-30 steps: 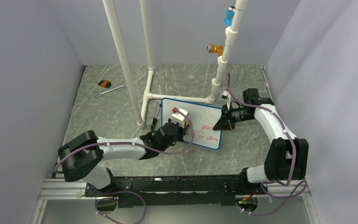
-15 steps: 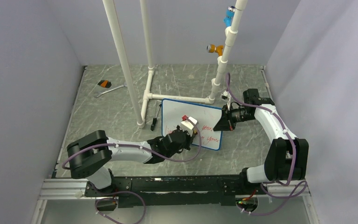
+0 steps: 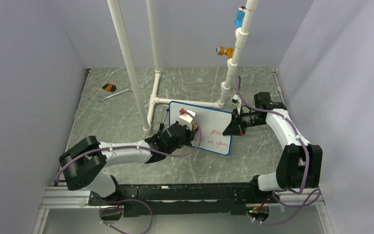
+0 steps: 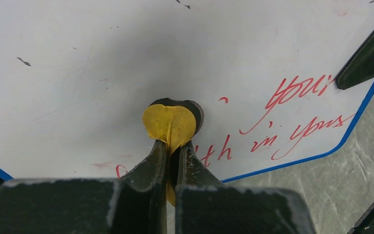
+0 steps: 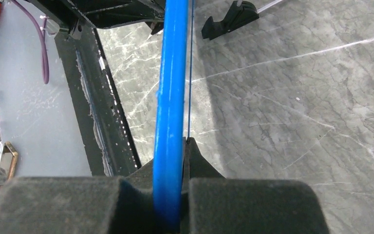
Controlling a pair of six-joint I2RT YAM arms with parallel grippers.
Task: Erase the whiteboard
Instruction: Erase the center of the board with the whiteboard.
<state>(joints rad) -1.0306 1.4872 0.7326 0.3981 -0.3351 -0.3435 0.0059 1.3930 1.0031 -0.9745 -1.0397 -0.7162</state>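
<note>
Nearest the bases, the left gripper (image 4: pixel 172 145) has its fingers pinched tight on a crumpled yellow pad (image 4: pixel 169 122), whose face is pressed flat against the board. That board, the small white whiteboard with a thin blue frame and rounded corners (image 3: pixel 213 122), sits mid-table, between the two arms. Its writing face is turned up toward the overhead camera and its long axis runs left to right across the table, with the right end a little nearer. Red handwriting (image 4: pixel 292 92) remains on its right, near part.

The right gripper (image 3: pixel 233 128) is clamped on the frame at the board's right short edge; its wrist view shows the blue rim edge-on between the fingers. All this is over the grey marbled table (image 3: pixel 117 117), and just beyond the board's far edge lies a white plastic pipe frame (image 3: pixel 185 101).

Half a second ago the pad was near the board's near edge; it is now farther up the face, about where it was a second ago. The board and right gripper have not shifted.
</note>
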